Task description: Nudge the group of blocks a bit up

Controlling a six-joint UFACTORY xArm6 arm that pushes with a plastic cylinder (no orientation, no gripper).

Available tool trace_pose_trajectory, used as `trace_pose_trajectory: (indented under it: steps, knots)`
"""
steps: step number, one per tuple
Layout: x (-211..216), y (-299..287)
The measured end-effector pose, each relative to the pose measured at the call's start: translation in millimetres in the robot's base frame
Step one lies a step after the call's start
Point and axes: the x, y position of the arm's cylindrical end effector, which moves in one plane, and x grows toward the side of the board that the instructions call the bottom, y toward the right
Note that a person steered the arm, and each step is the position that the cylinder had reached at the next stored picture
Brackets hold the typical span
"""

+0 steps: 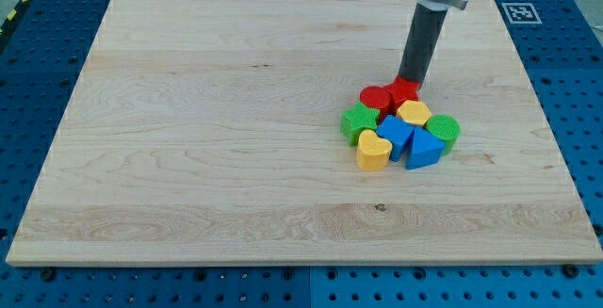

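Observation:
Several blocks sit packed together right of the board's middle. A red round block point(375, 98) and a red star block point(404, 91) are at the group's top. Below them are a green star block point(359, 122), a yellow block point(414, 113) and a green round block point(444, 130). At the group's bottom are a yellow heart block point(372, 150), a blue block point(396, 135) and a blue triangular block point(423, 149). My tip point(411, 82) stands at the top edge of the group, touching or just behind the red star block.
The wooden board point(188, 157) lies on a blue perforated table. A black and white marker tag point(521, 12) lies off the board at the view's top right. The arm's dark rod point(424, 40) comes down from the view's top.

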Motion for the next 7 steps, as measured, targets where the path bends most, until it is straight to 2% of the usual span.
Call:
trace_pose_trajectory:
  steps: [2,4,5,6,7]
  knots:
    - [0,23]
    - [1,105]
    - [28,135]
    - [65,144]
    - [84,144]
